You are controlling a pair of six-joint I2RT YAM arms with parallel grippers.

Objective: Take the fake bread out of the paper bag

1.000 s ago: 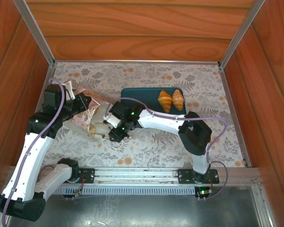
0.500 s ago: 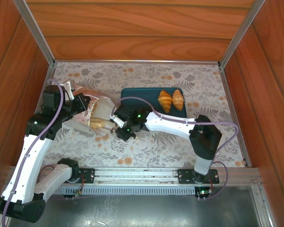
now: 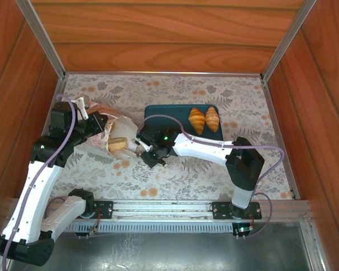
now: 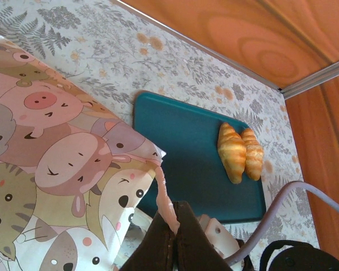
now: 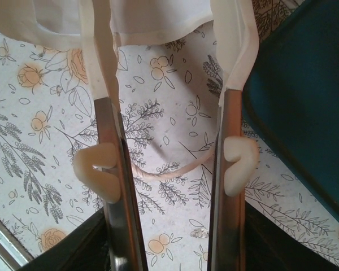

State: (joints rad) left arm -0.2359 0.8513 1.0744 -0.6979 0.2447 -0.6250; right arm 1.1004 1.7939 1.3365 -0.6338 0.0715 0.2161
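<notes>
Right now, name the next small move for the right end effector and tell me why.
Probably ease the right end effector toward the bread piece at the mouth of the paper bag and close on it. Its jaws stand open and empty, the left end effector is pinched shut on the bag, and two croissants lie on the teal tray.

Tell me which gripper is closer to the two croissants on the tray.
Right. The right gripper hangs open just off the near-left corner of the teal tray, left of the croissants. The left gripper is farther left, shut on the paper bag.
</notes>
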